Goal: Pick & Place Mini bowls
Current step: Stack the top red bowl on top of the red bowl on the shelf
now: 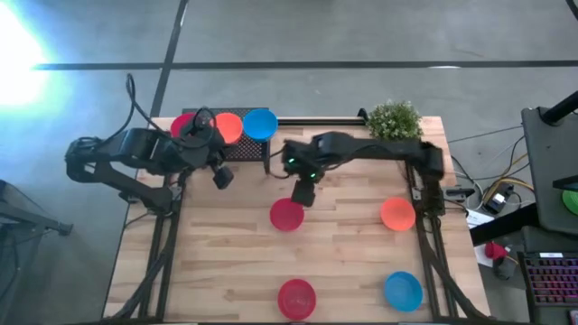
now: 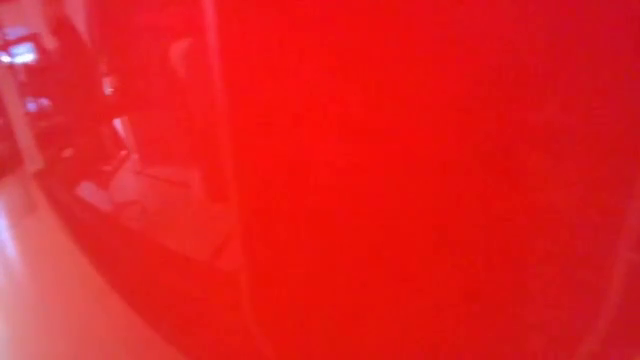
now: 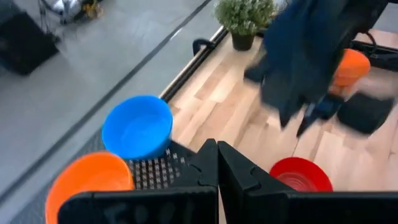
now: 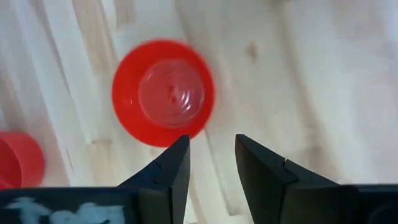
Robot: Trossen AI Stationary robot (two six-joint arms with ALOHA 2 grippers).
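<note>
Several mini bowls show in the high view. A red bowl [image 1: 287,214] lies mid-table, an orange one [image 1: 397,214] to its right, and a red [image 1: 296,298] and a blue [image 1: 403,291] at the near edge. Red [image 1: 187,126], orange [image 1: 226,126] and blue [image 1: 260,124] bowls sit in a row at the far edge. My right gripper [image 1: 302,192] hangs open just beyond the middle red bowl [image 4: 163,93], touching nothing [image 4: 211,155]. My left gripper [image 1: 221,176] is shut and empty [image 3: 217,168], near the far-edge blue [image 3: 138,127] and orange [image 3: 90,183] bowls.
A small potted plant [image 1: 394,117] stands at the far right corner. A dark perforated mat [image 3: 155,171] lies under the far-edge bowls. Something red [image 2: 400,180] close to the lens fills the low view. Bare wood lies between the middle bowl and the near edge.
</note>
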